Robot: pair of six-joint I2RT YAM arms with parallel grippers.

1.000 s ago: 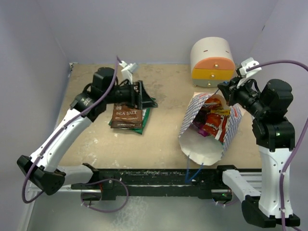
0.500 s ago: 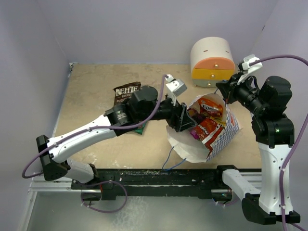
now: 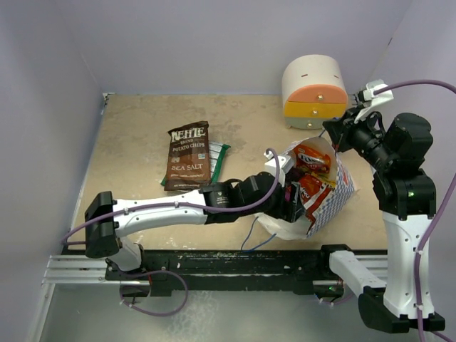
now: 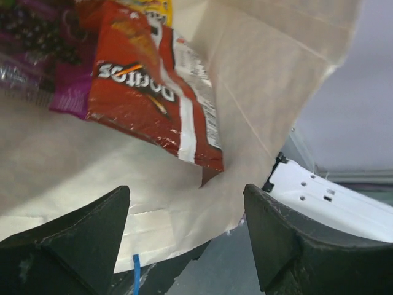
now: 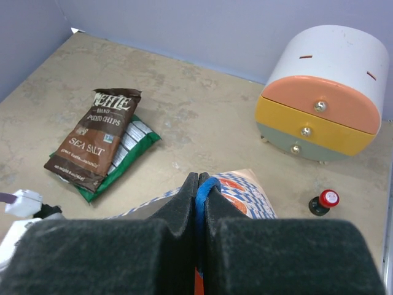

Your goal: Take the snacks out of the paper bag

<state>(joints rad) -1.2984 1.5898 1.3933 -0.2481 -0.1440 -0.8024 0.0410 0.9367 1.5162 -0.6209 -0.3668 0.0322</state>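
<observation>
My left gripper is poked into the mouth of the paper bag, fingers spread wide with nothing between them. Right in front of it there's a red Doritos packet with a magenta packet tucked beside it, both inside the bag. My right gripper is pressed together on the bag's blue string handle, over near the little cabinet. Well off to the left on the table, the brown Kettle bag lies flat on top of a green packet.
</observation>
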